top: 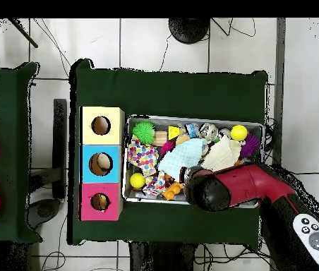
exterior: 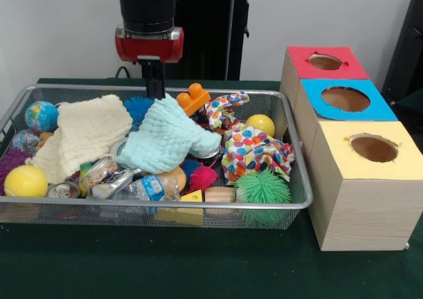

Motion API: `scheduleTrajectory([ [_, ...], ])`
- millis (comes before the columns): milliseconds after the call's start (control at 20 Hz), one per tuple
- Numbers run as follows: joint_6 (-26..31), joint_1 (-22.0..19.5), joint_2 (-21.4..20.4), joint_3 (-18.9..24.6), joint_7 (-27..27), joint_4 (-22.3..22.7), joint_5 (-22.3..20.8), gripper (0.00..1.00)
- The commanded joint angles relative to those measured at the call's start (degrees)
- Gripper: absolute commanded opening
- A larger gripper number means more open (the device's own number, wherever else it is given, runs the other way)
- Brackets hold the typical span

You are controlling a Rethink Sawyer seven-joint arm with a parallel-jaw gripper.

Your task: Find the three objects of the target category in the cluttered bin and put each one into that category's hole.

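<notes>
A wire mesh bin (exterior: 301, 200) holds a heap of mixed things. A cream cloth (exterior: 86, 133), a light blue cloth (exterior: 168, 137) and a patterned cloth (exterior: 254, 150) lie on top. Round them are a green spiky ball (exterior: 262, 188), two yellow balls (exterior: 25, 180) (exterior: 261, 124), a globe ball (exterior: 41, 116), an orange toy brick (exterior: 193, 98), crushed cans (exterior: 99, 173) and a plastic bottle (exterior: 142, 188). My gripper (exterior: 155, 87) hangs over the bin, just above the light blue cloth, holding nothing I can see. In the overhead view the arm (top: 226, 187) hides it.
Three wooden boxes stand in a row beside the bin, each with a round hole on top: red (exterior: 327, 62), blue (exterior: 345, 99), yellow (exterior: 373, 148). Overhead they show as yellow (top: 101, 125), blue (top: 101, 164), red (top: 100, 202), left of the bin (top: 261, 127). Green cloth covers the table.
</notes>
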Motion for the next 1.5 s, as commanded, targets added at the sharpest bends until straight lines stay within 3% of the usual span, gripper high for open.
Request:
scheduleTrajectory([
  [50, 7.1, -1.6, 6.6, 4.8, -23.0, -10.9, -0.7, 0.00],
  [450, 11.8, -1.4, 10.0, 1.0, -28.0, -14.7, -2.4, 0.00],
  [1000, 9.9, -2.9, 10.6, -2.3, -27.8, -12.7, -6.0, 0.00],
  [1100, 7.6, -2.6, 10.1, -3.5, -24.2, -11.9, -7.1, 0.00],
  [1250, 6.8, -3.0, 10.0, -4.7, -23.7, -11.5, -8.8, 0.00],
  [1500, 7.3, -4.6, 11.7, -4.7, -27.0, -13.3, -9.3, 0.00],
])
